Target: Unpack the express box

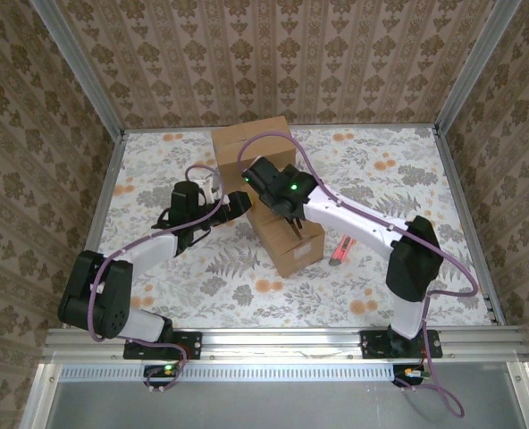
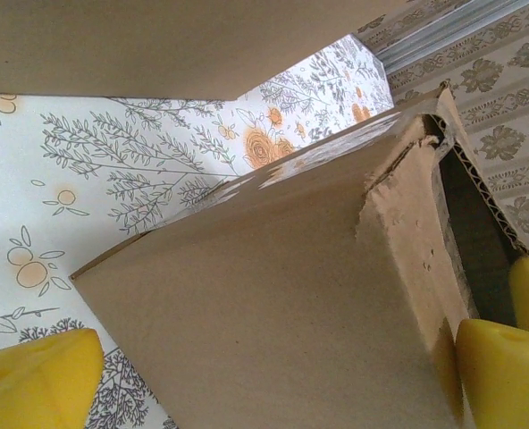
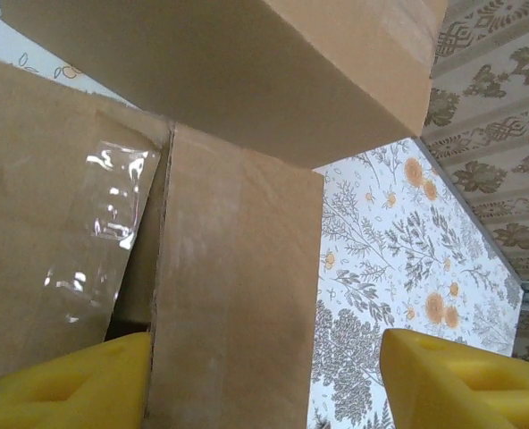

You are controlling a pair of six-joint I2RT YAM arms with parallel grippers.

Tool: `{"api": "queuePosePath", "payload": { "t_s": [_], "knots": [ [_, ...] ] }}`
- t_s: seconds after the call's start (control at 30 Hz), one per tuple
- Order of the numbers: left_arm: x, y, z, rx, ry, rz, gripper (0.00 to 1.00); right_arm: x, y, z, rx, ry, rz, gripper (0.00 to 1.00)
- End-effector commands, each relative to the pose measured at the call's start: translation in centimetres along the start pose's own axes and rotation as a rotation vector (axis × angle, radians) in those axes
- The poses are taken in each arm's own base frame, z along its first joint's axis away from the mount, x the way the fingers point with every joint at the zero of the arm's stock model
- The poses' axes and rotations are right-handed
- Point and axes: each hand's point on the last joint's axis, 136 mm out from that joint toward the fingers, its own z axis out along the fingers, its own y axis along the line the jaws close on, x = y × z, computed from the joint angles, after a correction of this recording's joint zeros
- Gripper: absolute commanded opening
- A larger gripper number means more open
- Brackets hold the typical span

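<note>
**boxfan22:** What's seen from the top camera?

**yam_watcher:** A brown cardboard express box (image 1: 289, 246) is found mid-table on the white floral-printed tablecloth (image 1: 407, 161). A second brown cardboard box (image 1: 247, 143) is set just behind it, toward the back wall. The left gripper (image 1: 240, 204) is parked at the express box's left end, and the right gripper (image 1: 287, 214) is held over its top. A small red-orange oblong tool (image 1: 339, 252) is left lying just right of the box. What it is can't be told at that size.

**boxfan22:** And the left wrist cam?

**yam_watcher:** The left arm's yellow fingers (image 2: 37, 375) are spread wide, and the box's corner is framed between them. A torn strip of paper is seen along the edge, and corrugated board is exposed beside the right-hand finger. Whether cardboard is touched there can't be told, but nothing is clamped.

**boxfan22:** Right wrist?

**yam_watcher:** The right arm's yellow fingers (image 3: 461, 375) are apart too. An upright cardboard flap (image 3: 238, 295) is stood between them, close against the left-hand finger. Tablecloth is seen in the gap to the other finger, so the flap isn't pinched. Clear shiny tape (image 3: 113, 214) is stuck on the panel to the left.
</note>
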Motion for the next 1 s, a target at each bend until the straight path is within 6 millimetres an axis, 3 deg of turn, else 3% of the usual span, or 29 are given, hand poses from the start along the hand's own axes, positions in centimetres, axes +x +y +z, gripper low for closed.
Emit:
{"api": "queuePosePath", "payload": {
  "t_s": [0.0,0.27,0.53,0.8,0.97],
  "knots": [
    [2.1,2.1,0.3,-0.042,0.063,-0.049,1.0,-1.4,-1.0,0.7,0.089,-0.011,-0.013,0.66],
    [2.6,2.4,1.0,-0.033,0.092,-0.065,1.0,-2.1,-1.2,2.1,0.171,-0.014,-0.025,0.53],
    [3.8,4.4,1.7,-0.082,0.132,-0.091,1.0,-2.8,-2.6,2.6,0.251,-0.044,-0.007,0.37],
    [5.0,6.5,1.7,-0.177,0.178,-0.097,1.0,-3.4,-3.7,3.1,0.258,-0.05,-0.031,0.42],
    [5.3,6.9,1.9,-0.192,0.203,-0.097,1.0,-3.3,-2.2,4.3,0.193,-0.039,-0.076,0.46]
  ]
}}
